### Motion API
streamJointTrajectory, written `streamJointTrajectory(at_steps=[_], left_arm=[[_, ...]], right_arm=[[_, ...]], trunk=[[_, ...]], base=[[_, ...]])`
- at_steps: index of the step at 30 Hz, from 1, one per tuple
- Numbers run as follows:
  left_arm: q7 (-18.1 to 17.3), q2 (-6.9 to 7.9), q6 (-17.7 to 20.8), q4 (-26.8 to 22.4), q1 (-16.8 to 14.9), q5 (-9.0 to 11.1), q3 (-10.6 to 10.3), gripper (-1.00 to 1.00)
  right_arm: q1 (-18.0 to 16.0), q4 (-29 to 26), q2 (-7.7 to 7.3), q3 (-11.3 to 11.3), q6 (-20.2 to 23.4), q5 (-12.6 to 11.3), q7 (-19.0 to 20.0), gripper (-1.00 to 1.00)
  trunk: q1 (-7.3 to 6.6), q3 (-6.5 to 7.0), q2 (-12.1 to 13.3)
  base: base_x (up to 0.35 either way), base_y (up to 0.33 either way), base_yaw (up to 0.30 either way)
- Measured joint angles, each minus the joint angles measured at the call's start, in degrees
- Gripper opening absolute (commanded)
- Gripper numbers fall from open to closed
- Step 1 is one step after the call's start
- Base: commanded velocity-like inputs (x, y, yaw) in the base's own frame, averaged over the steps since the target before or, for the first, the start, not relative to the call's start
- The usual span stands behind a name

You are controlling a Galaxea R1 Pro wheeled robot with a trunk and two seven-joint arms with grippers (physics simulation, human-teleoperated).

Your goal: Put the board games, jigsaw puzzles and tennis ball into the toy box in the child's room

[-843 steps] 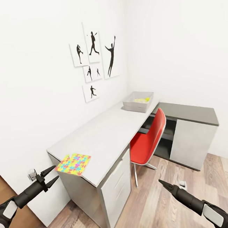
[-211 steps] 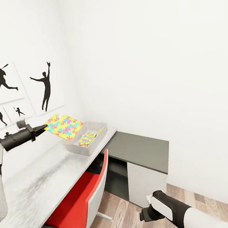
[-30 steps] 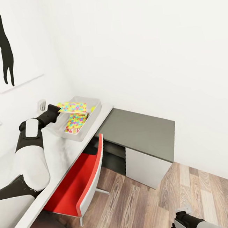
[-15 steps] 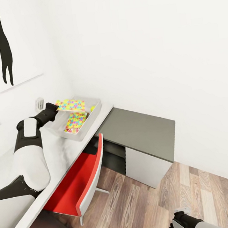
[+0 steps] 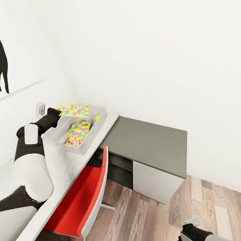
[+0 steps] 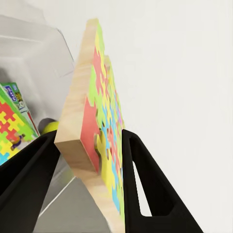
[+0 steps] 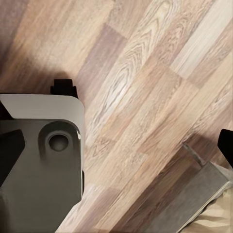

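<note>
Multicoloured jigsaw puzzle (image 5: pixel 74 109) clamped edge-on in left tool (image 6: pixel 90 145), hovering over grey toy box (image 5: pixel 98 123) on tabletop (image 5: pixel 62 167). Inside already: other puzzle (image 5: pixel 78 130), tennis ball (image 5: pixel 97 117). Release pending. Right tool's state: open, empty.

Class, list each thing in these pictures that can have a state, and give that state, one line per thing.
Left gripper: shut on the held jigsaw puzzle.
Held jigsaw puzzle: gripped by one edge, above the toy box.
Toy box: open on the table, partly filled.
Second jigsaw puzzle: lying inside the toy box.
Tennis ball: inside the toy box.
Right gripper: open, empty.
</note>
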Motion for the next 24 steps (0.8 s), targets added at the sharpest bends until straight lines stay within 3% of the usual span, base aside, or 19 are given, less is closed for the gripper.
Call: streamJointTrajectory(at_steps=[11,24], left_arm=[[0.0,-0.12,-0.11,0.0,0.02,-0.07,0.13,-1.0],[0.09,0.05,-0.13,0.0,0.02,-0.13,0.34,-1.0]], right_arm=[[0.02,-0.1,0.51,0.08,0.08,-0.22,-0.22,1.0],[0.02,-0.13,1.01,0.04,0.42,-0.17,-0.06,1.0]], trunk=[[0.03,-0.05,0.01],[0.03,-1.15,0.01]], base=[[0.038,-0.007,0.0],[0.0,0.0,0.0]])
